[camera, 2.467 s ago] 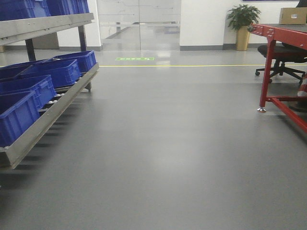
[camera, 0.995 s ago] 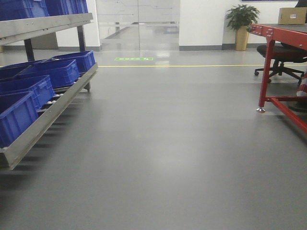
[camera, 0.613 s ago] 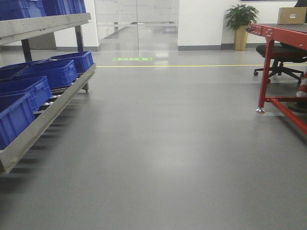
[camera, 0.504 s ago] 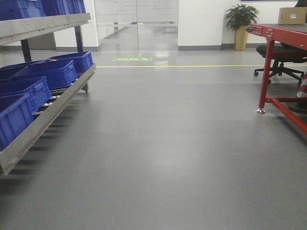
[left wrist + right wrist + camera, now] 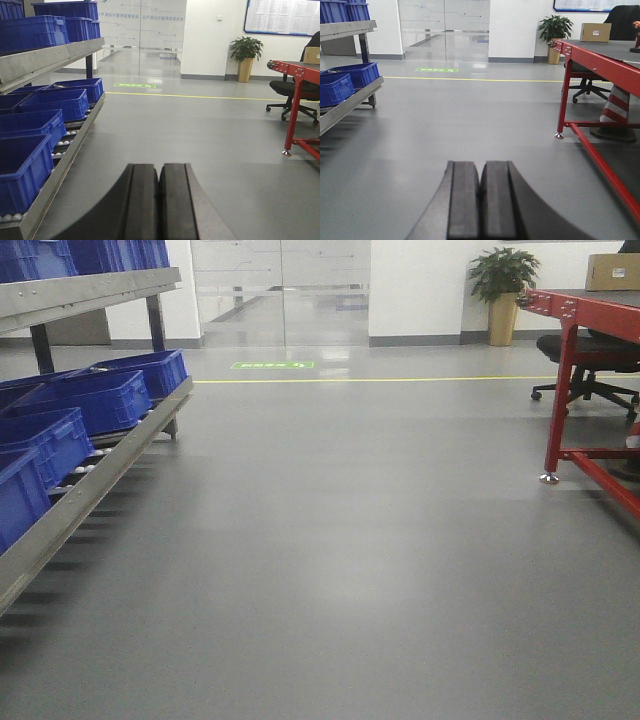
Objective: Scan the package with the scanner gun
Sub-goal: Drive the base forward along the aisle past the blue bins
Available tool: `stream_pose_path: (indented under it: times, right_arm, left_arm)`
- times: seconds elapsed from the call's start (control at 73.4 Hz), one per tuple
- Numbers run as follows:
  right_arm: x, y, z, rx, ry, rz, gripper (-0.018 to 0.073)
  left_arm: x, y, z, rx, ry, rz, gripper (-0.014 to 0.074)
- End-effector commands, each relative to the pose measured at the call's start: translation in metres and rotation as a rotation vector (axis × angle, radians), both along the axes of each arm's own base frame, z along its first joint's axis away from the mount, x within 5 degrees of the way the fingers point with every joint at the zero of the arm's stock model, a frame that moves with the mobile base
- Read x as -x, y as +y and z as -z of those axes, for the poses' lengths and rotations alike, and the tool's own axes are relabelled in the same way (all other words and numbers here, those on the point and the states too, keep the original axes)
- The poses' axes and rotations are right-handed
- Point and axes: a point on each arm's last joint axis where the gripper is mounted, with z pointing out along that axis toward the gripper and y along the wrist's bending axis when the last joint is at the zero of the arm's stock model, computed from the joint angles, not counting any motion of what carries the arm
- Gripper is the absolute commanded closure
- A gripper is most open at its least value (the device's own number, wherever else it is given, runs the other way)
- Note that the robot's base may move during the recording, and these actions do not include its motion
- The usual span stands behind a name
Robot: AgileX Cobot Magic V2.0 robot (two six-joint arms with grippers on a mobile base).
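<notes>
Low in the left wrist view, the left gripper (image 5: 160,200) has its two dark pads pressed flat together with nothing between them, pointing out over bare grey floor (image 5: 200,140). The right wrist view tells me the same: the right gripper (image 5: 480,200) is closed on itself and carries nothing. Neither touches anything that I can see.

Moving outward, a sloped roller rack (image 5: 62,165) of blue bins (image 5: 35,125) runs along my left side. A red table (image 5: 600,65) stands off to my right, well apart from either gripper. At its far end sits a tan cardboard box with a pale label, the only candidate I have for the package (image 5: 595,32). It is too far off for me to read the label or make out a slit. At the extreme right edge of the right wrist view, an orange-and-black shape stands on the table top, cut by the frame. I take it for the scanner gun (image 5: 635,35), but I would not swear to it. A striped cone (image 5: 616,107) sits beyond the table's frame.

By my reckoning the task has barely begun: nothing is picked up and nothing is scanned. All of it is left to do. I need to bring the base alongside the table, open a gripper, take the scanner gun by its handle, and aim its head at the label on the package.
</notes>
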Motion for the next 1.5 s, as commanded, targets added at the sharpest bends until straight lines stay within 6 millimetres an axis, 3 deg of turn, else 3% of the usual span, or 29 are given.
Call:
stream_pose_path:
  times: [0.0, 1.486]
  right_arm:
    - [0.0002, 0.0, -0.0016, 0.014, -0.015, -0.001, 0.0728]
    - [0.0002, 0.0, -0.0016, 0.014, -0.015, -0.001, 0.0728]
  left_arm:
    - [0.0005, -0.0003, -0.002, 0.004, -0.019, 0.005, 0.0708]
    - [0.0005, -0.0003, -0.002, 0.004, -0.019, 0.005, 0.0708]
